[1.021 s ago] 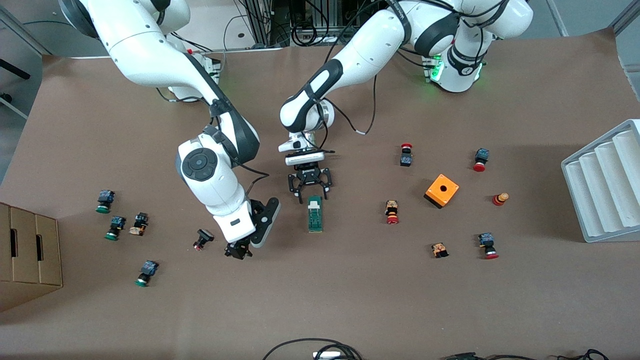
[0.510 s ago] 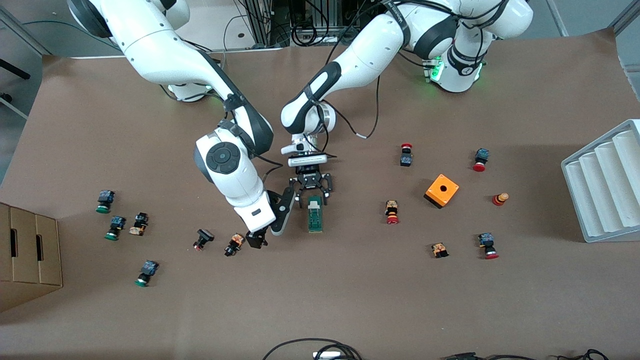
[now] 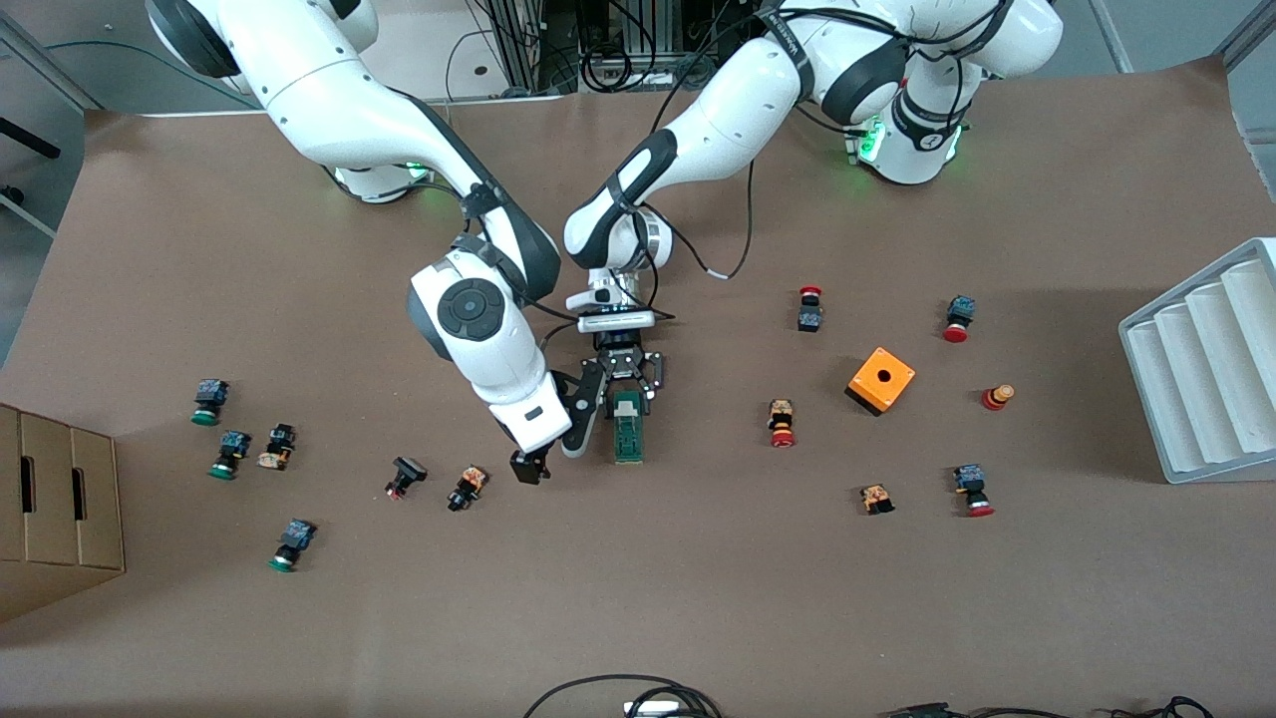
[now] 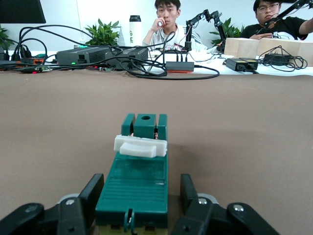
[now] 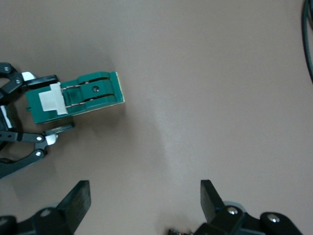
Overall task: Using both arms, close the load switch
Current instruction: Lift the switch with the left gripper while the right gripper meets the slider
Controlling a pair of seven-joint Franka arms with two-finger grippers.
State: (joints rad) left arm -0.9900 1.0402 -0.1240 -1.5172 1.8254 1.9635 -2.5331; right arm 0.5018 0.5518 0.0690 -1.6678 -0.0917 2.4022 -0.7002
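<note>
The load switch is a narrow dark-green block lying on the brown table mid-way between the arms' ends. In the left wrist view the switch has a white piece across its top. My left gripper straddles the switch's end farther from the front camera. Its fingers stand close on either side with thin gaps, so it is open. My right gripper hovers beside the switch toward the right arm's end, open over bare table. From there the switch shows off to one side.
A push button lies just by the right gripper, another a little farther along. More buttons are scattered at both ends of the table. An orange box, a red button, a grey ribbed tray and a cardboard box also stand here.
The right arm swung toward the load switch, uncovering the button it was over. The left gripper came down around the switch's end and its jaws narrowed.
</note>
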